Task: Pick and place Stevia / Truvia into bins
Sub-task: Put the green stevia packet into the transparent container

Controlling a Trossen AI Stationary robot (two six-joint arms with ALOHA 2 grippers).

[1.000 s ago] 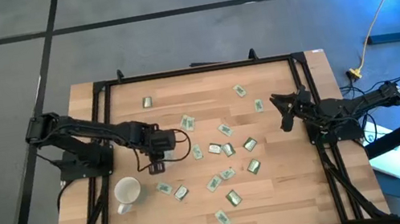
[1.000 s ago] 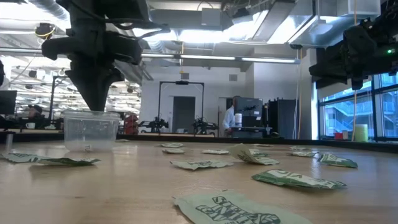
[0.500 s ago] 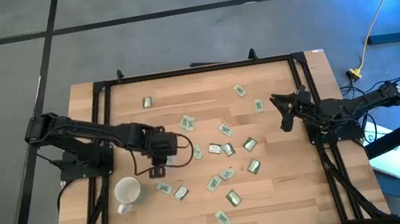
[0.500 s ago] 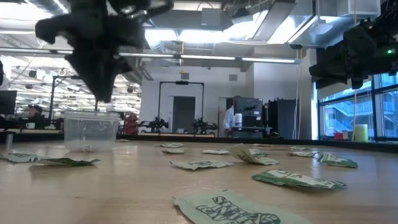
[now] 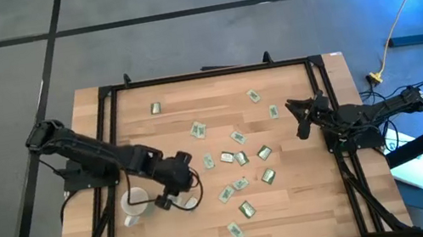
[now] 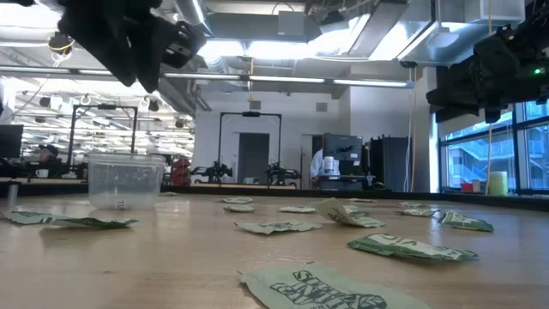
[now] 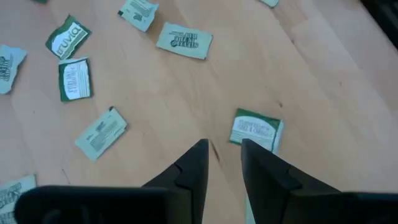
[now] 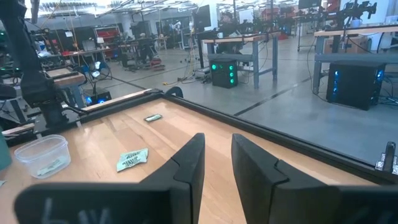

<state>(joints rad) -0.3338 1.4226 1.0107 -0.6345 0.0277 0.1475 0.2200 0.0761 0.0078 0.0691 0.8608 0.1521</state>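
Green-and-white sachets (image 5: 236, 159) lie flat and scattered over the middle of the wooden table, and show in the low view (image 6: 279, 227) too. The clear cup (image 6: 126, 180) stands on its base left of the table's middle, with a sachet lying inside it (image 8: 40, 155). My left gripper (image 5: 173, 185) hovers just to the near side of the cup, fingers open by a narrow gap (image 7: 224, 146), pointing down above bare wood beside one sachet (image 7: 255, 129). My right gripper (image 5: 297, 117) waits raised at the table's right side, open (image 8: 216, 140) and empty.
A black frame (image 5: 204, 74) runs along the table's edges. Loose sachets also lie near the far edge (image 5: 155, 108) and the near edge (image 5: 235, 231). Bare wood shows at the table's far middle and near right. Other workbenches fill the room behind (image 6: 257, 163).
My left gripper has risen from just above the cup and swung toward the table's near edge and a little right, tipping as it went. It now stands beside the cup over the sachets. The cup and the sachets have stayed put.
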